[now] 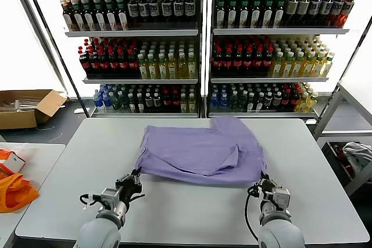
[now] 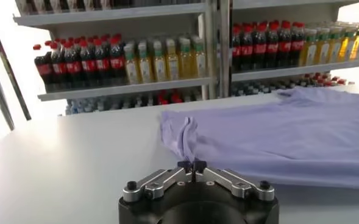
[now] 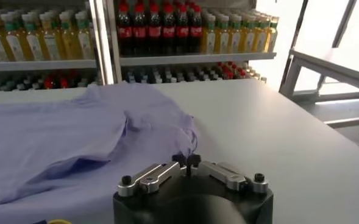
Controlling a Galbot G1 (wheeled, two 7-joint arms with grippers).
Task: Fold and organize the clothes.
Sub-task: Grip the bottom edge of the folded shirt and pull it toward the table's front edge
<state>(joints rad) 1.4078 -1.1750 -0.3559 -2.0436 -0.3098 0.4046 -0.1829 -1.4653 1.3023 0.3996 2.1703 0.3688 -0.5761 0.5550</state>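
Head view: grey table before shelves packed with bottles; cardboard box with pale papers on the floor. Lavender T-shirt spread mid-table — near hem corners pinched by left gripper and right gripper, both closed on fabric.

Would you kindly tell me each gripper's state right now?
Left gripper: closed on the T-shirt's near corner.
Right gripper: closed on its other near corner.
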